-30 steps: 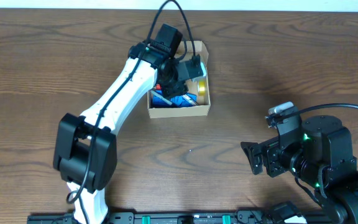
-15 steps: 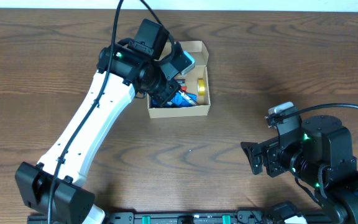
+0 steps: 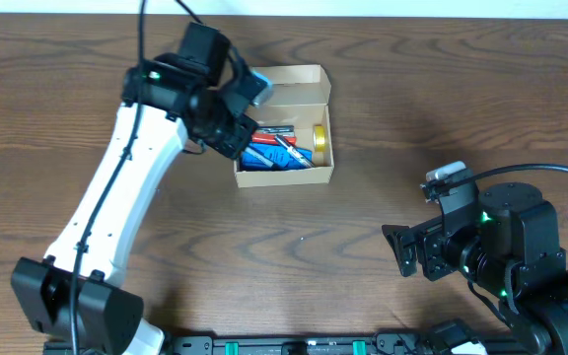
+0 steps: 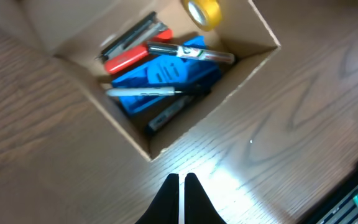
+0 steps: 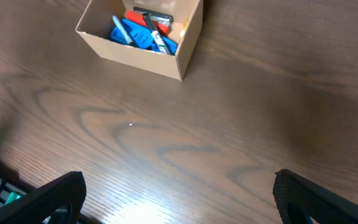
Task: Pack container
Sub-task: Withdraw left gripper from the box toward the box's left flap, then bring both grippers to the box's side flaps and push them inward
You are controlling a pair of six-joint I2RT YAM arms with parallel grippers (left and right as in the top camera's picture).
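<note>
The container (image 3: 285, 175) is a small tan cardboard box with its flap lid (image 3: 292, 76) standing open at the far side. It holds a blue pack (image 3: 264, 158), a red tool (image 3: 276, 141), markers and a yellow tape roll (image 3: 319, 140). My left gripper (image 3: 229, 136) is shut and empty, just outside the box's left wall. The left wrist view shows its fingertips (image 4: 182, 178) over bare table near a corner of the box (image 4: 128, 135). My right gripper (image 3: 407, 252) is wide open and empty, well to the right; its view (image 5: 179, 199) shows the box (image 5: 143, 55) far ahead.
The wooden table (image 3: 294, 237) stretches between the box and the right arm. A dark rail with green parts (image 3: 284, 346) runs along the table's near edge.
My left arm has swung left and pulled back from over the box; its gripper now sits beside the left wall, uncovering the contents. The right arm has not moved.
</note>
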